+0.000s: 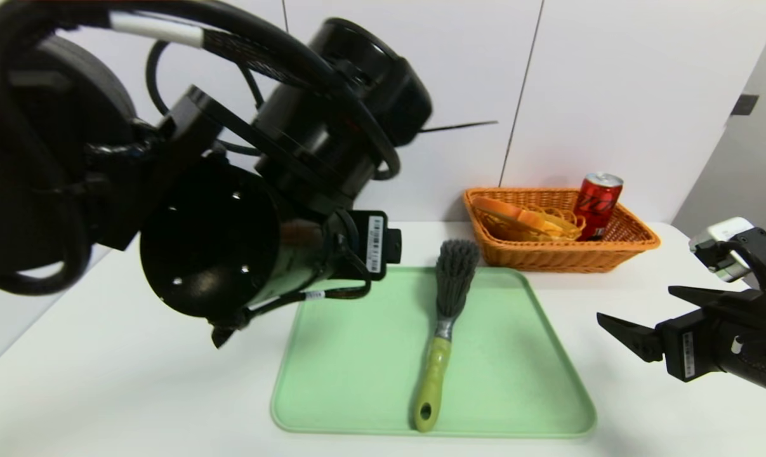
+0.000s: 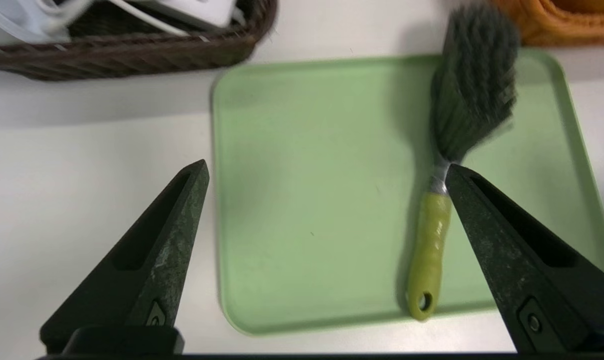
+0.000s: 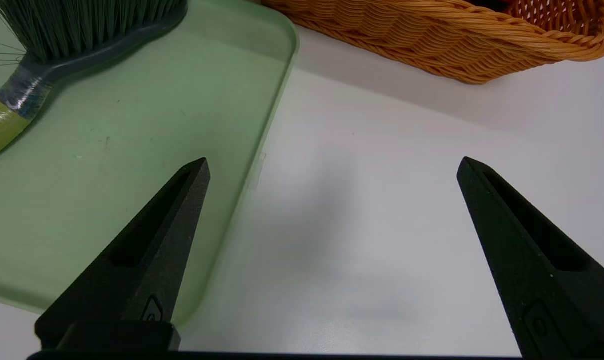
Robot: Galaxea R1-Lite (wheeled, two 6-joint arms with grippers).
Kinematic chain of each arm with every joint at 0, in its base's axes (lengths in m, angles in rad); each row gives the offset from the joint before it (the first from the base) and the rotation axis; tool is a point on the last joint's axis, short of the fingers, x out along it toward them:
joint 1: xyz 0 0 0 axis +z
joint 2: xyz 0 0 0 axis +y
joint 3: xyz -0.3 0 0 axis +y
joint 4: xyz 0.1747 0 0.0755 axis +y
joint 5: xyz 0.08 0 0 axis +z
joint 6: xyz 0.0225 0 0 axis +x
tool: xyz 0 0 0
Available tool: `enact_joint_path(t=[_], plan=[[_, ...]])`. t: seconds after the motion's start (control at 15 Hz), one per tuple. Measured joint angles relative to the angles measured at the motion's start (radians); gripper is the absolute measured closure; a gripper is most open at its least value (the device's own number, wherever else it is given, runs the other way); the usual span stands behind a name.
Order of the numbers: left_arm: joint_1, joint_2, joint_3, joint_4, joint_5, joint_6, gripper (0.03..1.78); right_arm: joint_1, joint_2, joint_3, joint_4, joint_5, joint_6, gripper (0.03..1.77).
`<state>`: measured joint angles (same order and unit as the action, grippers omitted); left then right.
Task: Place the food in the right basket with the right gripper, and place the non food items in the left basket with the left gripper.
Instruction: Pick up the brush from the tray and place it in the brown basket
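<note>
Left gripper (image 2: 327, 172): jaws spread wide, empty, above the green tray (image 2: 307, 200).
Right gripper (image 3: 332, 167): jaws wide apart, empty, over bare table (image 1: 103, 381) at the tray's 3 o'clock.
Brush (image 1: 443, 330): lying on the tray, bristles toward 12 o'clock.
Orange basket (image 1: 630, 244): at 1 o'clock of the tray, holding a red can (image 1: 598, 204).
Brown basket (image 2: 131, 55): cut off; contents unclear.

A pale green tray (image 1: 357, 381) lies on the white table (image 1: 103, 393)

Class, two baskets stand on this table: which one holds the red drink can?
The orange basket behind the green tray's right corner: the red can stands in it. The dark brown basket holds white things.
</note>
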<state>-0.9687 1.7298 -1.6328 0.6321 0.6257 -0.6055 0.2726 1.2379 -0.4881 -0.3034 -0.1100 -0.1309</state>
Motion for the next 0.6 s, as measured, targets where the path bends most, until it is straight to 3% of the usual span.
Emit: enact_joint_path(t=[0.27,0.4,0.6], plan=[[-0.108,0.078,-0.022,0.010,-0.021,-0.066,0.12,0.001,-0.005,-0.004,0.000,0.001,0.000,0.09],[-0.139,0.108,-0.037,0.007,-0.067,-0.080,0.12,0.001,-0.006,-0.006,0.000,0.001,0.000,0.09],[-0.160,0.156,-0.043,0.003,-0.078,-0.079,0.12,0.002,-0.006,-0.017,0.000,0.002,0.001,0.09]])
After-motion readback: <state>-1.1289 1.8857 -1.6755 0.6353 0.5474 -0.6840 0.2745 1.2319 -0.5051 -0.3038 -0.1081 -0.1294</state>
